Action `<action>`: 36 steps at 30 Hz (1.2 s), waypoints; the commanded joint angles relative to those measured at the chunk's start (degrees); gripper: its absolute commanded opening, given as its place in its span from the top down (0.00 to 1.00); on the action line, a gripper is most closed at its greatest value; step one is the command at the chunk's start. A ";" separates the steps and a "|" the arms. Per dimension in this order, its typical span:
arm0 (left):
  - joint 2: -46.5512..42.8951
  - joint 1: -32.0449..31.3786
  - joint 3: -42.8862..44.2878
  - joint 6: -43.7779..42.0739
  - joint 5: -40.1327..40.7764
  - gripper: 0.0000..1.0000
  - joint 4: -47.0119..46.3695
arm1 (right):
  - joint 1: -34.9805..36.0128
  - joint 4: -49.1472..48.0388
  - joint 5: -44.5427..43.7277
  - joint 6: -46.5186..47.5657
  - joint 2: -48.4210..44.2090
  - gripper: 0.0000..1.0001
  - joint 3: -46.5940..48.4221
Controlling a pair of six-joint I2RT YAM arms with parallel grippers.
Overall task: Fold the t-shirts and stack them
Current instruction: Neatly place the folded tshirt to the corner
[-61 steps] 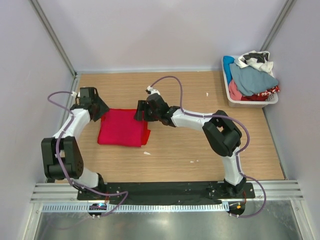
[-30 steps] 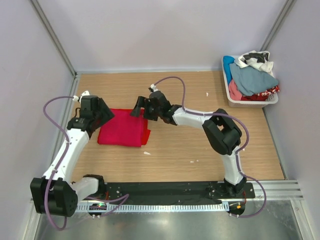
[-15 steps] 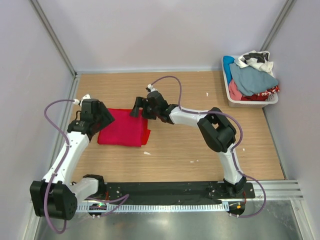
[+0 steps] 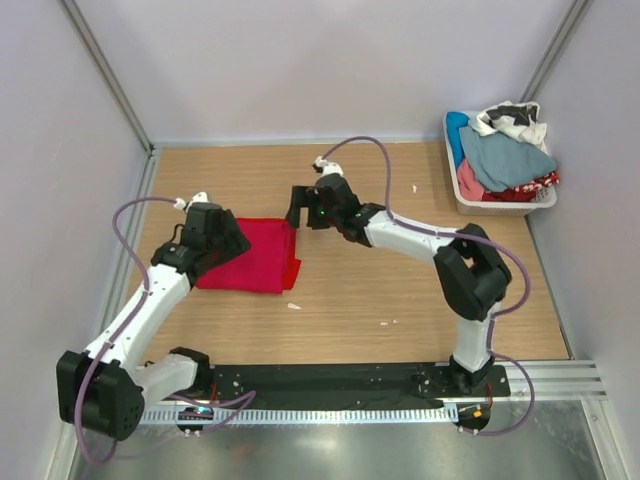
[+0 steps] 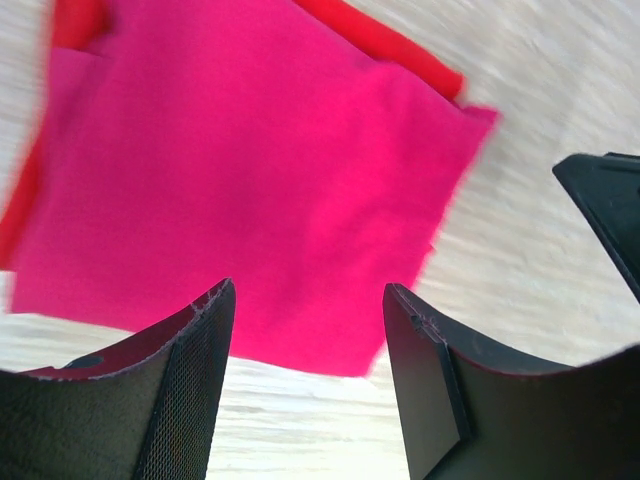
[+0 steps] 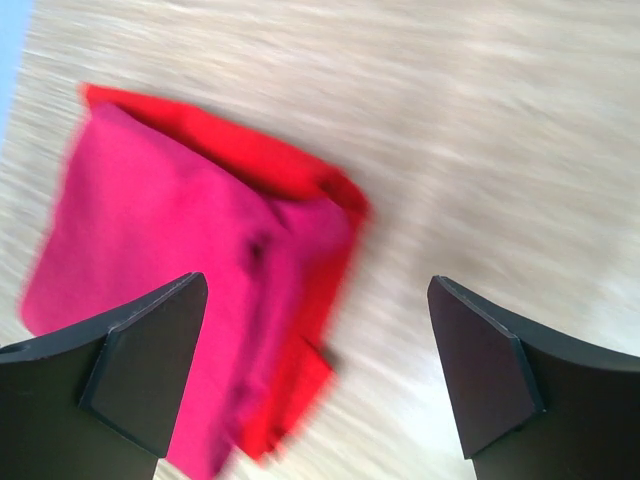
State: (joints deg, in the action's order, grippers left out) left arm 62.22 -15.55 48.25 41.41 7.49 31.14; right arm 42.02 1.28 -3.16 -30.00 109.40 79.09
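The crimson t-shirt [image 4: 245, 258] lies folded on top of the folded scarlet t-shirt [image 4: 292, 270], whose edge shows along the right side. My left gripper [image 4: 230, 240] hovers over the stack's left part, open and empty. In the left wrist view the crimson shirt [image 5: 250, 170] fills the frame beyond the gripper [image 5: 310, 290], with a scarlet edge [image 5: 385, 42] behind it. My right gripper [image 4: 297, 207] is open and empty just past the stack's far right corner. The right wrist view shows the crimson shirt [image 6: 150, 230] and the scarlet shirt [image 6: 285, 395] left of the gripper [image 6: 315, 282], all blurred.
A white basket [image 4: 503, 206] heaped with mixed clothes stands at the far right corner. Grey walls close the table on the left, back and right. Small white specks [image 4: 293, 306] lie on the wood near the stack.
My left gripper has moved right, over the stack's left part. My right gripper has drawn back to the right, off the stack's corner. The stack has not moved.
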 commanded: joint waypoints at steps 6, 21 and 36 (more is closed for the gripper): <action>13.00 -18.44 9.57 1.83 10.15 0.38 -0.39 | -11.41 1.97 -13.08 0.91 -29.02 0.03 -24.99; 46.41 -25.68 26.46 4.56 5.88 0.45 -0.02 | -17.50 0.92 -18.64 0.03 -49.99 0.07 -43.58; 37.92 0.61 15.21 -1.41 2.88 0.42 -3.98 | -17.50 2.24 -17.85 -0.06 -52.45 0.06 -46.22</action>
State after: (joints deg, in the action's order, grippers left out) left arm 103.83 -16.34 64.90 43.42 7.51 23.33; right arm 24.58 4.99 -20.16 -30.04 58.19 33.12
